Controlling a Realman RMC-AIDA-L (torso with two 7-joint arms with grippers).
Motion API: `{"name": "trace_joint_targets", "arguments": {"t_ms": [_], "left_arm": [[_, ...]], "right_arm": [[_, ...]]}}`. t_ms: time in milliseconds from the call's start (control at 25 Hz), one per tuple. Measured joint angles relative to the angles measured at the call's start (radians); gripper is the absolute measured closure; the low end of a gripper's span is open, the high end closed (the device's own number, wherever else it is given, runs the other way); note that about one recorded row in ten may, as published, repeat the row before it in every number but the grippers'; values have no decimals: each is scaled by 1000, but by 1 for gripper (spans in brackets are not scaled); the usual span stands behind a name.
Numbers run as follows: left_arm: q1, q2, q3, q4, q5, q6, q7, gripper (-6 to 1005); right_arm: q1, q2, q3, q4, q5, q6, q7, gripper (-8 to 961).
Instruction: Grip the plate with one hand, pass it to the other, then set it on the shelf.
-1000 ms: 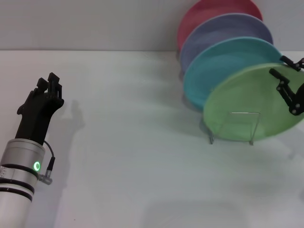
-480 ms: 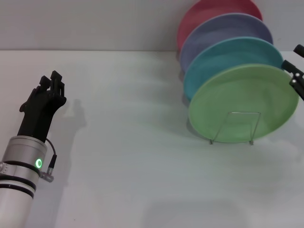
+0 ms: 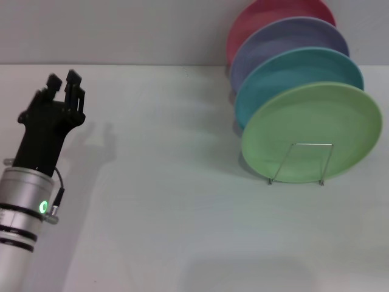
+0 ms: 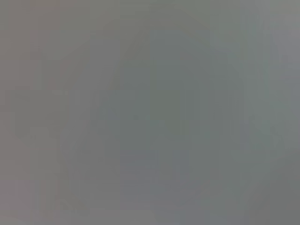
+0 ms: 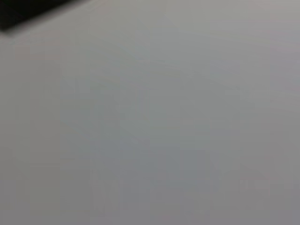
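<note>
— White tabletop (image 3: 182,231) runs back to a grey wall in the head view. What stands on it?

— Near the far right corner, a thin silver wire rack (image 3: 302,162) holds four plates on edge, tilted and overlapping one behind the other. The light green plate (image 3: 312,131) is the front one, with a wire loop of the rack across its lower face. Behind it come a sky-blue plate (image 3: 292,73), a lavender plate (image 3: 285,38) and, hindmost, a red plate (image 3: 267,13).

— Is anything gripping the green plate?

— No. It leans in the rack with nothing touching it but the wire.

— And the arms?

— The left pincer (image 3: 65,79), black, on a silver-and-white arm with a green light ring, is up over the left side of the tabletop, well apart from the rack. Its two fingertips point toward the far edge, a small gap showing between them, so it is spread and holds nothing. The right pincer is nowhere in the head view.

— Do the wrist cameras add anything?

— Hardly. The left wrist view is a flat grey field with nothing I can make out. The right wrist view is a pale blank surface with a dark band across one corner; I cannot tell what that band is, and it shows no fingers.
</note>
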Motion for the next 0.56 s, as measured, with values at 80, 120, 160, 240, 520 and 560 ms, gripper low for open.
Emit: {"name": "trace_joint_targets", "arguments": {"t_ms": [80,120,160,240,520,560], "left_arm": [[-7,0,-8,-33,33,50,1,604],[-8,0,-15,-39,37,59,2,603],[-8,1,-27,-45,42,63,2,580],[-10,4,-85,-84,76,77,3,533],[-49,5,-193,-218,183,128,11,370],[-56,5,-203,-236,188,129,15,347]], "right_arm": [[-11,-4,0,48,60,106,1,558],[-16,-7,0,92,114,194,-20,544],[-16,-7,0,92,114,194,-20,526],[-11,4,3,142,212,292,-100,489],[45,73,-1,209,371,389,-324,360],[45,73,-1,209,371,389,-324,360]]}}
